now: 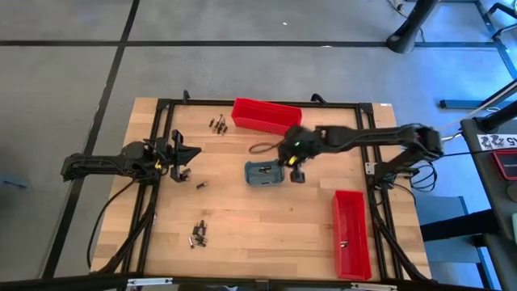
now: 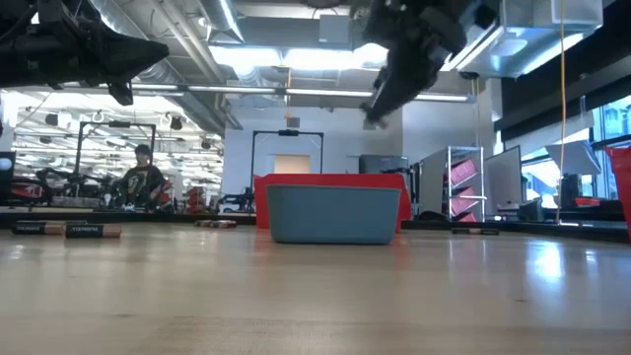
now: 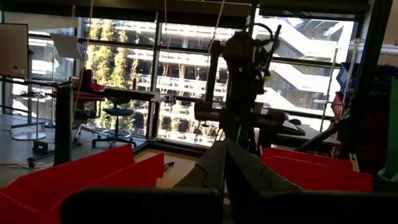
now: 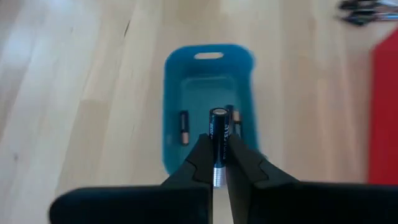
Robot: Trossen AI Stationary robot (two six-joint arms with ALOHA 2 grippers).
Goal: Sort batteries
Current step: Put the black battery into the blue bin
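I see 2 dark arms on my rig, both near-black from base to fingertip. The left arm (image 1: 113, 164) is built of chunky matte links, with black cables trailing from its base along the frame. The right arm (image 1: 363, 139) has the same blocky dark links, and a small green light glows on its wrist housing; thin cables loop off its base end. The left gripper (image 3: 225, 169) ends in 2 long, flat, tapering dark fingers above a broad black housing edge. The right gripper (image 4: 217, 163) has the same 2 wedge-shaped black fingers (image 4: 244, 163), smooth-faced, narrowing toward their tips, above a wide black body.
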